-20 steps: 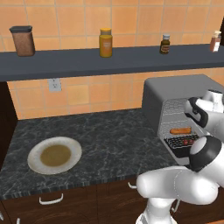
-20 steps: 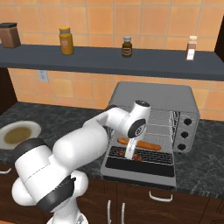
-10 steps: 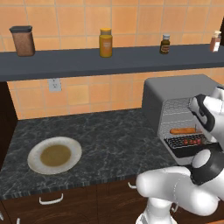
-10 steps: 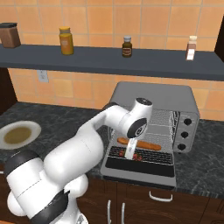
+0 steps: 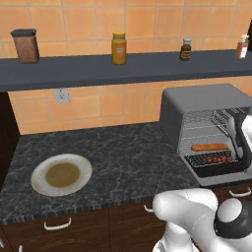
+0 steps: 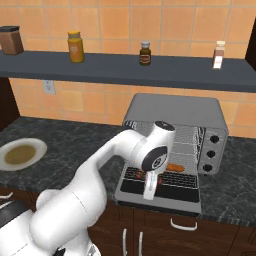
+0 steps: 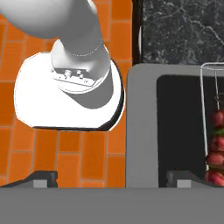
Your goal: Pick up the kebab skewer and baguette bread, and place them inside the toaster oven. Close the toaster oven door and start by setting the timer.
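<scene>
The toaster oven (image 6: pixel 175 107) (image 5: pixel 197 106) stands open on the right of the counter. On its rack lie the baguette bread (image 5: pixel 210 146) (image 6: pixel 176 167) and, in front of it, the kebab skewer (image 5: pixel 218 159) (image 7: pixel 216 144). The toaster oven door (image 6: pixel 159 196) (image 7: pixel 141 127) hangs folded down, flat and level. My gripper (image 6: pixel 149 190) (image 7: pixel 111 178) points straight down over the door's left front part, open, with nothing between its fingertips (image 7: pixel 43 176). The skewer's red chunks sit off to the right edge of the hand view.
A white plate (image 5: pixel 61 174) (image 6: pixel 20 154) with a brown centre lies on the dark stone counter at left. A shelf (image 5: pixel 123 69) above carries jars and bottles. Three knobs (image 6: pixel 215 141) sit on the oven's right panel. My own base (image 7: pixel 70 92) shows on the orange floor below.
My arm's upper links have swung a little lower. The hand stays over the open door with jaws wide. The bread and skewer have not moved.
</scene>
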Robot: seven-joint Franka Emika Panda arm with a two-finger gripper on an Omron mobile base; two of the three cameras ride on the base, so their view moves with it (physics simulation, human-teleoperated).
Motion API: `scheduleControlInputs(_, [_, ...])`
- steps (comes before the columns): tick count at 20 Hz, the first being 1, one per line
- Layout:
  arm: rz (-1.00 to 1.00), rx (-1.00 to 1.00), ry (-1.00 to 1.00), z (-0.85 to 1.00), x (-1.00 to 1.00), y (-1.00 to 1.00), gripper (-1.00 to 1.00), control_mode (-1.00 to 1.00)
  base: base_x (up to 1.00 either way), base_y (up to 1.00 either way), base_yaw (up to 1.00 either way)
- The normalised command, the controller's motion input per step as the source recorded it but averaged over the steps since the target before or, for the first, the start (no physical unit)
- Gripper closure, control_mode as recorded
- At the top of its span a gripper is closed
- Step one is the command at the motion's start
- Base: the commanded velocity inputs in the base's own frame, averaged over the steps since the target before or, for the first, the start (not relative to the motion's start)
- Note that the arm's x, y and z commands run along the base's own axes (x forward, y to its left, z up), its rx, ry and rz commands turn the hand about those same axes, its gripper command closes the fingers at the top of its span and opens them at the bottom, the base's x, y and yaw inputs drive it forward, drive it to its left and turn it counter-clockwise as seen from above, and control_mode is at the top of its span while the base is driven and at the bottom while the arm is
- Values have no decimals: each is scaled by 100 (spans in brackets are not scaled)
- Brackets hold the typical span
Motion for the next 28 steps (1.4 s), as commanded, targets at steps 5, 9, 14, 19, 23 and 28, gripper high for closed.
scheduleControlInputs(5, [16,0,6,-1,-52,0,-100,-100,0,0,0])
scheduleControlInputs(9, [14,0,6,-4,-25,0,-100,-100,0,0,0])
scheduleControlInputs(14, [8,1,2,-9,-7,0,-100,-100,0,0,0])
scheduleControlInputs(19, [0,2,0,-20,1,0,-100,-100,0,0,0])
scheduleControlInputs(23, [0,0,0,-20,8,0,-100,-100,0,0,0])
scheduleControlInputs(28, [0,0,0,-9,22,0,-100,-100,0,0,0])
